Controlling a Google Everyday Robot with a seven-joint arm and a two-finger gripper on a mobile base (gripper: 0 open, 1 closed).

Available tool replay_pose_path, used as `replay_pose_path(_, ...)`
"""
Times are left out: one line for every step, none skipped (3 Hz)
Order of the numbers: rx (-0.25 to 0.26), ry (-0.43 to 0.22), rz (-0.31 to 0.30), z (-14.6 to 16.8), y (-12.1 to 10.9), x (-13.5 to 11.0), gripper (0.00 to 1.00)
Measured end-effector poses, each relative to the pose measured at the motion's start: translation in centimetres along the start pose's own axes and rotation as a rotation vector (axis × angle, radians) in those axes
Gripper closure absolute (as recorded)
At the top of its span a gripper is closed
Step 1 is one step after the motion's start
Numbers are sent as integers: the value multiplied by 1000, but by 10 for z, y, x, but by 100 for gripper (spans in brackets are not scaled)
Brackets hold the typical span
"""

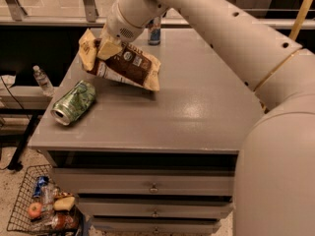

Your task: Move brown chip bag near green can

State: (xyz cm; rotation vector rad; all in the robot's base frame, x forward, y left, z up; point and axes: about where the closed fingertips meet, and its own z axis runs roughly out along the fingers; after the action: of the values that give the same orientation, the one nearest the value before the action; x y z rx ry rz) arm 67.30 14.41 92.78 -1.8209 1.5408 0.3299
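Observation:
My gripper point(109, 47) is shut on the brown chip bag point(123, 63) and holds it tilted above the left half of the grey table point(197, 112). The bag has a dark brown centre and tan-yellow ends. The green can point(74, 102) lies on its side near the table's left edge, its silver rim toward the front left. The bag hangs just up and to the right of the can, not touching it.
A slim blue-and-silver can point(154, 31) stands at the table's far edge, partly behind my arm. A water bottle point(42, 80) stands on a lower shelf to the left. A wire basket point(42, 210) with snacks sits on the floor at front left.

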Motion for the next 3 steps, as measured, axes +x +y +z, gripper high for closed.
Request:
replay_pose_path(-57,-12,-3,17,11,-8,100)
replay_pose_path(-100,-35,-3,27,21,-17,100)
replay_pose_path(-127,-50,3,34,27,-20,100)
